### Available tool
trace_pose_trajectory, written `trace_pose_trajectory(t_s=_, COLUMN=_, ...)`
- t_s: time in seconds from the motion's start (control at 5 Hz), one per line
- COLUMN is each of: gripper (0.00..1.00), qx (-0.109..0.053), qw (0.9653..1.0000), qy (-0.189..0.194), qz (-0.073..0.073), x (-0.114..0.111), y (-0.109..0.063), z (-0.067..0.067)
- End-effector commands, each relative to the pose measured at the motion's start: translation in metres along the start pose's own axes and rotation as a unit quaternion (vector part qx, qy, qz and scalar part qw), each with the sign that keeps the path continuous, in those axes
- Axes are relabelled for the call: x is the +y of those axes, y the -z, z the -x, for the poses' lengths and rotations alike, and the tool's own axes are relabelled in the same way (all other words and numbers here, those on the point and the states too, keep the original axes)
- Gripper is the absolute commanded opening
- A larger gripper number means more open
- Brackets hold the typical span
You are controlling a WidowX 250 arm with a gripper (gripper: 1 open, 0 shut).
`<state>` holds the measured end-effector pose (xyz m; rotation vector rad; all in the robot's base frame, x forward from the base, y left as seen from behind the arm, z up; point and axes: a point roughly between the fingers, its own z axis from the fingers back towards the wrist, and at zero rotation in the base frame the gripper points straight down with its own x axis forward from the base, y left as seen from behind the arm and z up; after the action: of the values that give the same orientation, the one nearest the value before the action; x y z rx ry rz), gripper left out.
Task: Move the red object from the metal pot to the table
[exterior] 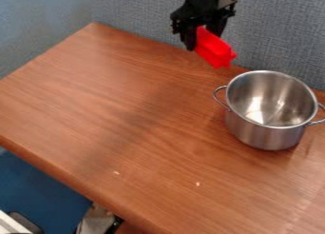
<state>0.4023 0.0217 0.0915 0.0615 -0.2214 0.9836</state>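
Observation:
The red object (218,53), a bright red block, hangs tilted in the air above the far part of the table (114,114), up and to the left of the metal pot (269,109). My gripper (203,38) points down from the top of the view and is shut on the block's upper end. The shiny pot stands upright on the table at the right. Its inside looks empty, and a small loop handle shows on its left rim.
A blue-grey wall runs behind the table's far edge. The table's rounded front edge crosses the lower left, with dark floor and a pale object below it.

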Motion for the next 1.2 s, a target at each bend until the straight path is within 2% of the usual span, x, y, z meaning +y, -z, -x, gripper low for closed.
trace_pose_trajectory(t_s=0.0, gripper=0.00, qx=-0.024, qw=0.9987, qy=-0.043, qz=0.011, x=0.003, y=-0.009, z=-0.019)
trace_pose_trajectory(t_s=0.4, gripper=0.00, qx=-0.025, qw=0.9966, qy=-0.076, qz=-0.019, x=0.004, y=0.008, z=-0.020)
trace_pose_trajectory(t_s=0.8, gripper=0.00, qx=-0.012, qw=0.9996, qy=-0.018, qz=-0.016, x=0.010, y=0.065, z=-0.059)
trace_pose_trajectory(t_s=1.0, gripper=1.00, qx=-0.009, qw=0.9999, qy=0.010, qz=-0.004, x=-0.001, y=0.052, z=-0.041)
